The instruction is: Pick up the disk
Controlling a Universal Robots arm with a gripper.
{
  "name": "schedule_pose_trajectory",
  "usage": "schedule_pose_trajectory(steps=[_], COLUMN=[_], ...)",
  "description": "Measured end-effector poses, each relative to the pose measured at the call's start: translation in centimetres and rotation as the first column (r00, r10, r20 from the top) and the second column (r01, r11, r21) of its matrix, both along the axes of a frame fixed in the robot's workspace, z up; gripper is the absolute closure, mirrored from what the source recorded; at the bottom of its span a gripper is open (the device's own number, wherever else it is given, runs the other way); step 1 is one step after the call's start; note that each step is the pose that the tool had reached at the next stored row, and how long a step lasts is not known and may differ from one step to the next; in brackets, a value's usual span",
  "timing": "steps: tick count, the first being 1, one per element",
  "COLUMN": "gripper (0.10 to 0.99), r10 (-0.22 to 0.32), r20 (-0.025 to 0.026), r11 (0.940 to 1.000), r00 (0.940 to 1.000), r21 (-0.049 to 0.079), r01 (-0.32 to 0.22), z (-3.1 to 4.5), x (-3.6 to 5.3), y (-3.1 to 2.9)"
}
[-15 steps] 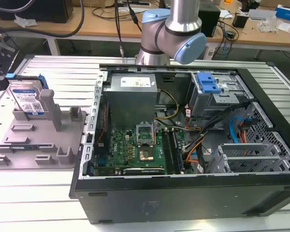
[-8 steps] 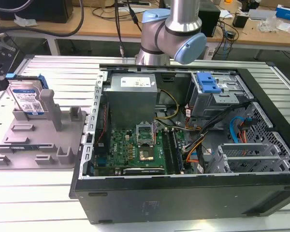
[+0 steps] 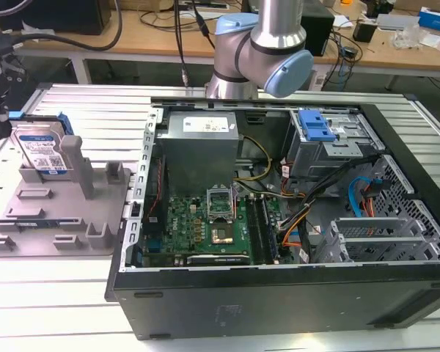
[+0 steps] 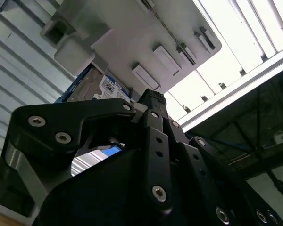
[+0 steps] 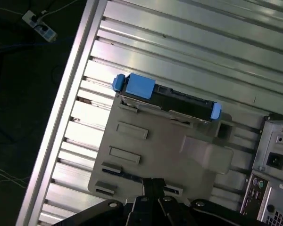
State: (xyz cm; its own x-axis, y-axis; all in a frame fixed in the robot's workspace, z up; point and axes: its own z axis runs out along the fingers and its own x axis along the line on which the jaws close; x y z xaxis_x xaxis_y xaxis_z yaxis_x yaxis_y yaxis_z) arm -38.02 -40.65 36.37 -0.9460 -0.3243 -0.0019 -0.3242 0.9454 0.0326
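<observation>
found the disk [image 3: 40, 150] standing on edge in a slot of the grey fixture [image 3: 59, 213], label side showing in the exterior view, a tall post [image 3: 72, 158] just beside it. saw the gripper [image 5: 153, 181] in the first wrist view with jaws pressed together on nothing, fingertips set against the fixture's edge opposite the disk. placed the disk ahead of the jaws, across the fixture's body, well apart and untouched. judged the step in hand to be the approach. reckoned a good grasp needed the jaws spread first, then lined up across the two flat faces rather than the blue rails [image 5: 140, 86]. thought it best to centre them along the top edge, keep clear of the post, and close gently, to lift the drive straight out of its slot without tilting.
</observation>
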Motion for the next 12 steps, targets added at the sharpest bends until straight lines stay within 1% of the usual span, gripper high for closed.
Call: schedule_pose_trajectory(steps=[1, 3, 5, 7, 9, 10, 11, 12], gripper=[0.980, 0.980, 0.980, 0.980, 0.980, 0.980, 0.980, 0.980], r10=[0.039, 0.105, 0.142, 0.185, 0.227, 0.251, 0.268, 0.291], r20=[0.0000, 0.0001, 0.0000, 0.0001, 0.0000, 0.0001, 0.0001, 0.0000], r11=[0.9993, 0.9945, 0.9898, 0.9828, 0.9738, 0.9679, 0.9634, 0.9567], r00=[0.9993, 0.9945, 0.9898, 0.9828, 0.9738, 0.9679, 0.9634, 0.9567], r21=[0.000, 0.000, 0.000, 0.000, 0.000, 0.000, 0.000, 0.000], r01=[-0.039, -0.105, -0.142, -0.185, -0.227, -0.251, -0.268, -0.291], z=[-0.03, -0.07, -0.09, -0.11, -0.12, -0.13, -0.13, -0.13], x=[0.00, 0.00, 0.00, 0.00, 0.00, 0.00, 0.00, 0.00], y=[0.00, 0.00, 0.00, 0.00, 0.00, 0.00, 0.00, 0.00])
